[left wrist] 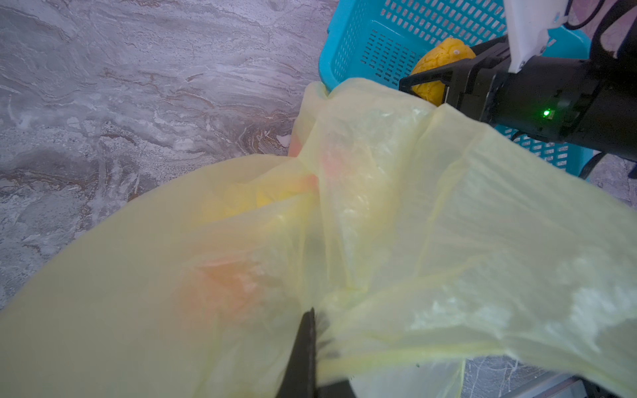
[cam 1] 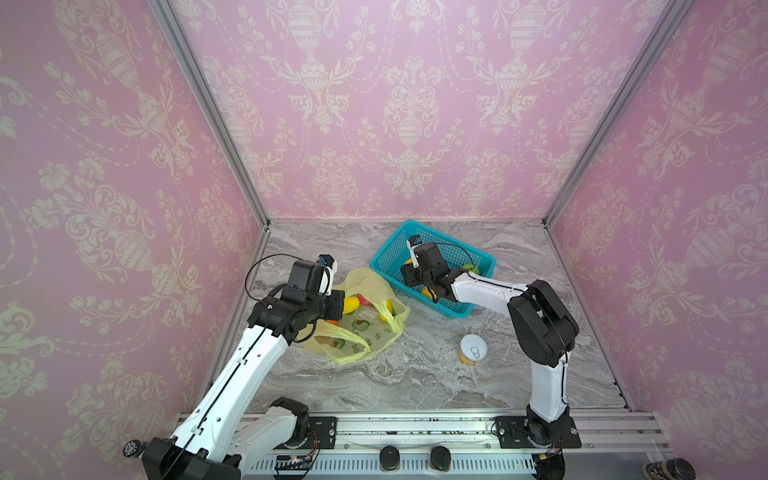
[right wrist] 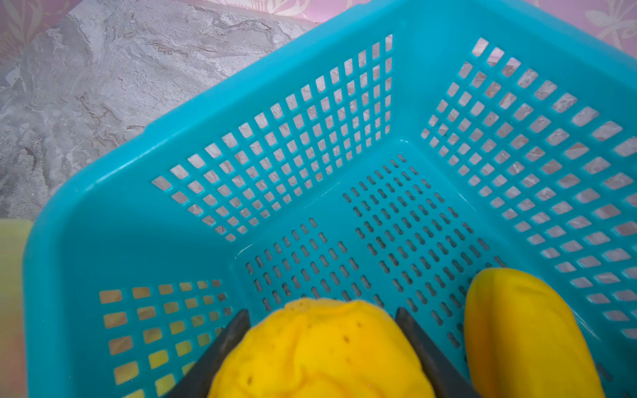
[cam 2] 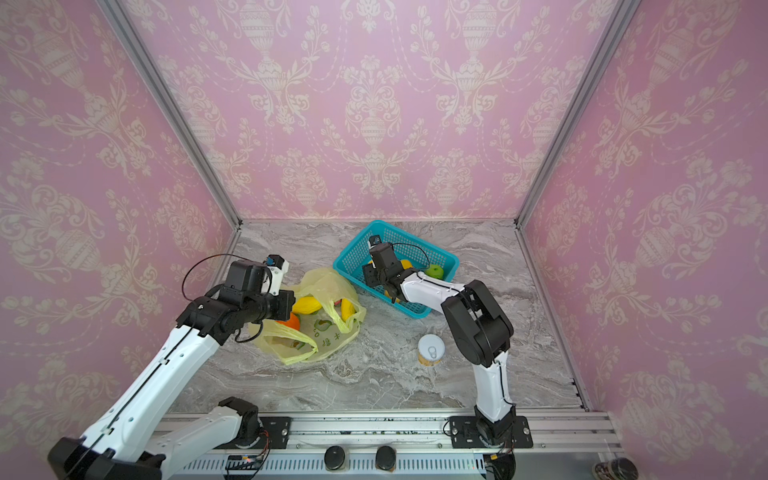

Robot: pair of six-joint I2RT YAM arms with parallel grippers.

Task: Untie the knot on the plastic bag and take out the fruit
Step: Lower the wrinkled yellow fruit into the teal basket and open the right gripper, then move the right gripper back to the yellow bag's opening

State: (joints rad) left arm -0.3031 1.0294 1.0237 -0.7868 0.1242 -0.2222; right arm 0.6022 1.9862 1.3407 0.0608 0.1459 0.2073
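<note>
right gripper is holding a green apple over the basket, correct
No, not a green apple. The right gripper holds a bumpy yellow fruit over the basket, as the right wrist view shows.

Yellow plastic bag (cam 2: 328,336) holding fruit (cam 2: 306,304), basket (cam 2: 419,311) beside it, can (cam 2: 431,350) nearby

Bright, soft light; shadows are faint; both top views bend at the edges; the plastic bag (left wrist: 448,224) looks blurry up close.
</note>
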